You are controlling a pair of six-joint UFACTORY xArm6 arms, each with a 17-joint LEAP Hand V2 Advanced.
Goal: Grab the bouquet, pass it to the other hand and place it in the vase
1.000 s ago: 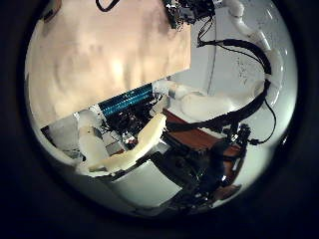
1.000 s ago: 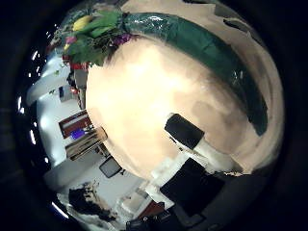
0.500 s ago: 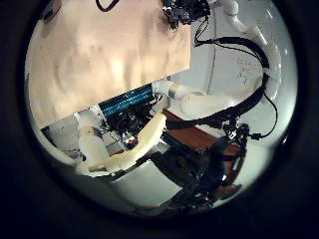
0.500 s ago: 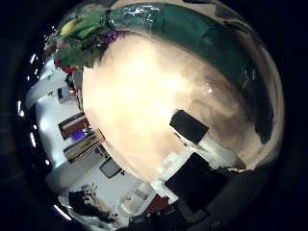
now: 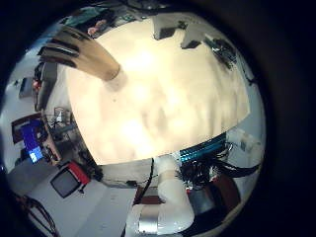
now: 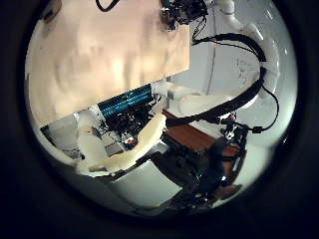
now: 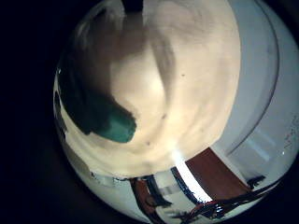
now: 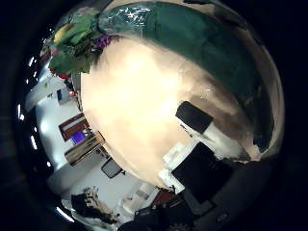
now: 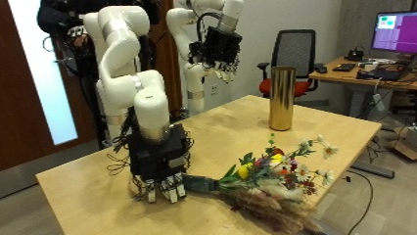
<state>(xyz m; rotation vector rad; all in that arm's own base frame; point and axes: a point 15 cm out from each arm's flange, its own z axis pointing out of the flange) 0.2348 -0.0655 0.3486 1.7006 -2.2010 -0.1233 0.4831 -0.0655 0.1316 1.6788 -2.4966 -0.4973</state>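
In the outside view the bouquet (image 9: 271, 178) lies on the wooden table (image 9: 91, 191), its green-wrapped stems (image 9: 203, 182) pointing at my right hand (image 9: 160, 168). The right hand hangs low over the table just beside the stem end, its fingers straight down and holding nothing. The tall gold vase (image 9: 280, 98) stands upright near the table's far edge. My left hand (image 9: 215, 47) is raised high above the table, open and empty. The right thumb side palm view shows the green wrap (image 8: 188, 38) close by, with the flowers (image 8: 82, 34) beyond. The right little finger side palm view shows the wrap's end (image 7: 105, 123).
An office chair (image 9: 298, 51) and a desk with a monitor (image 9: 395, 29) stand behind the table. The bouquet's flowers lie close to the table's near edge.
The right palm view has shifted, and the green wrap now looks larger and closer. The left palm view is almost the same.
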